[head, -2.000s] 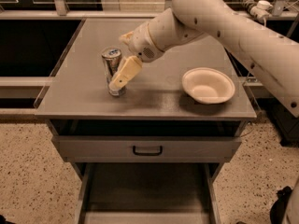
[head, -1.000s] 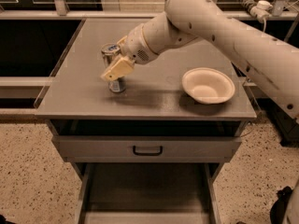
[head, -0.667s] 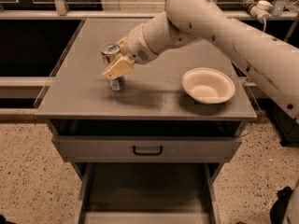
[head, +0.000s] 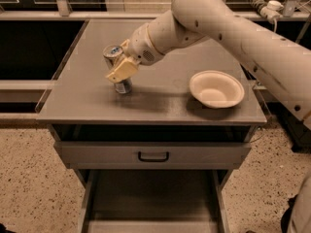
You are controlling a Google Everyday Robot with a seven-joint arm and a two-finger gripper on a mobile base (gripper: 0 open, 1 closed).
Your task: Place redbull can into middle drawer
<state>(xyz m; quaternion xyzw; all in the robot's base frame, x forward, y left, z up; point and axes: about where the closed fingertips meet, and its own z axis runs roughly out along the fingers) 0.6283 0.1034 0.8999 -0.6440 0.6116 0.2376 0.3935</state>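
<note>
The redbull can [head: 113, 52], slim and silver-blue with a shiny top, stands upright on the grey cabinet top [head: 160, 93] at its left side. My gripper [head: 120, 71] reaches in from the right, and its cream fingers [head: 124, 68] are closed around the can's middle. The can's base [head: 123, 87] rests on the surface. The middle drawer [head: 150, 200] is pulled out below the cabinet front; its dark grey floor and lighter side walls show, with nothing in it.
A white bowl [head: 216, 89] sits on the right side of the cabinet top. A closed drawer front with a black handle [head: 153, 156] lies above the open drawer. My arm [head: 233, 28] spans the top from the right. Speckled floor [head: 29, 178] surrounds the cabinet.
Two seconds ago the fingers hung open beside the can; they have since closed around it. The can has shifted slightly toward the back.
</note>
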